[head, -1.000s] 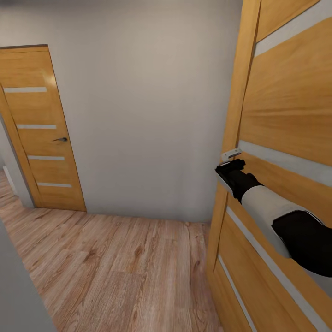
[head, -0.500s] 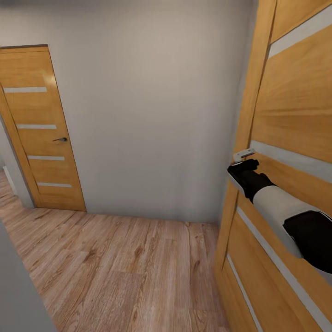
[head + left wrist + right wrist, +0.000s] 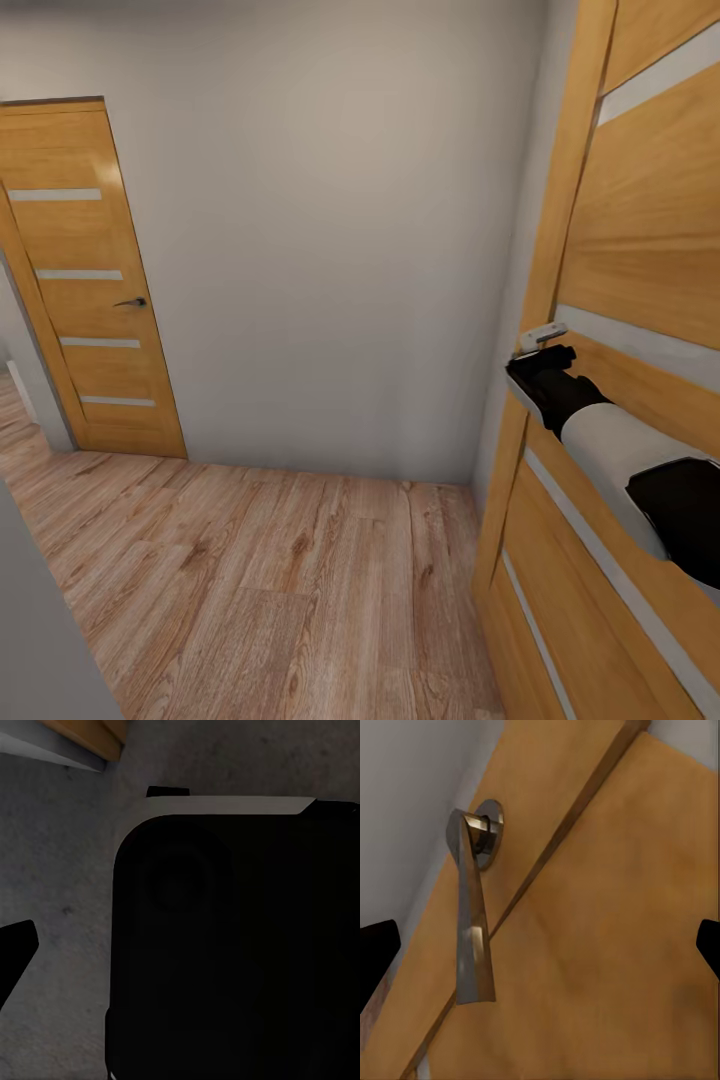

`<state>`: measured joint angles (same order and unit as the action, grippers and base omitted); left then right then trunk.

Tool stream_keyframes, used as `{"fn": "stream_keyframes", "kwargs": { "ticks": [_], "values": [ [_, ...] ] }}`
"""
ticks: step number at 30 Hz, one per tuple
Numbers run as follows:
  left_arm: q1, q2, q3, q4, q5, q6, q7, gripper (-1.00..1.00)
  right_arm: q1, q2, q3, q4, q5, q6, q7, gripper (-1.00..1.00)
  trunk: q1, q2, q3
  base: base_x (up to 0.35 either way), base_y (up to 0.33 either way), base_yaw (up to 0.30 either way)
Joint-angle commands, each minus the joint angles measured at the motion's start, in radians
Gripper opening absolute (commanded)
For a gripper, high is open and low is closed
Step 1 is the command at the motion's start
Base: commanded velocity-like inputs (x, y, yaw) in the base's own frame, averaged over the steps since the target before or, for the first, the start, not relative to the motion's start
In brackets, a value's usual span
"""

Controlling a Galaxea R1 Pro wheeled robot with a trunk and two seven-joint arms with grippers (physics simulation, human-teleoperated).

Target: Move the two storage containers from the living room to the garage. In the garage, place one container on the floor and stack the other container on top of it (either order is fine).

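The right claw [image 3: 537,358] is at the near door [image 3: 650,230], by the handle [image 3: 472,922]. Its two fingers are spread wide, one on each side of the handle, and they grip nothing.

In the last second this door's edge slid to the right in the head view, and the arm went with it. The wall [image 3: 330,250] and the far door [image 3: 90,290] stayed put, so I think the door is swinging away under the push.

Of the left claw [image 3: 18,946] I see one dark tip beside a big black shape, over rough grey ground. I cannot tell if it is spread or closed.

The rough grey ground means this may be the garage. I cannot tell where the boxes are. The robot looks to be opening a way through.
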<state>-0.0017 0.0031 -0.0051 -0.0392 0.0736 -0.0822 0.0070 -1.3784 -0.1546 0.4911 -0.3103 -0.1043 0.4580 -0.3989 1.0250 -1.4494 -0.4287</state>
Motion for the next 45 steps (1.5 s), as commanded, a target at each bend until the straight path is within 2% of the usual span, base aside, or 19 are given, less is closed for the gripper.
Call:
{"fn": "stream_keyframes", "kwargs": {
  "ticks": [1, 15, 23, 26, 31, 45],
  "values": [
    [0.000, 0.000, -0.001, -0.001, 0.008, -0.002, 0.001, 1.00, -0.001, -0.005, 0.004, -0.001, 0.003, 0.012, -0.009, 1.00, 0.000, -0.001, -0.001, 0.000, 0.000, 0.000],
    [0.000, 0.000, -0.001, -0.001, 0.008, -0.002, 0.001, 1.00, -0.001, -0.045, 0.004, -0.001, 0.002, 0.011, -0.008, 1.00, 0.000, -0.001, -0.001, 0.000, 0.000, 0.000],
    [0.000, 0.001, -0.001, -0.001, 0.009, -0.002, 0.001, 1.00, -0.001, -0.051, 0.003, 0.000, 0.001, 0.004, -0.008, 1.00, 0.000, -0.001, -0.001, 0.000, 0.000, 0.000],
    [0.000, 0.001, -0.001, -0.001, 0.009, -0.002, 0.001, 1.00, -0.001, -0.070, 0.002, 0.000, 0.000, 0.000, -0.003, 1.00, 0.000, -0.001, -0.001, 0.000, 0.000, 0.000],
    [0.000, 0.001, -0.001, -0.001, 0.009, -0.002, 0.001, 1.00, -0.001, -0.086, -0.002, 0.000, 0.000, -0.001, 0.001, 1.00, 0.000, -0.001, -0.001, 0.000, 0.000, 0.000],
    [0.000, 0.001, 0.001, -0.001, 0.009, -0.001, 0.001, 1.00, -0.001, -0.104, -0.003, 0.000, 0.000, -0.001, 0.003, 1.00, 0.000, -0.001, -0.001, 0.000, 0.000, 0.000]
  ]
}}
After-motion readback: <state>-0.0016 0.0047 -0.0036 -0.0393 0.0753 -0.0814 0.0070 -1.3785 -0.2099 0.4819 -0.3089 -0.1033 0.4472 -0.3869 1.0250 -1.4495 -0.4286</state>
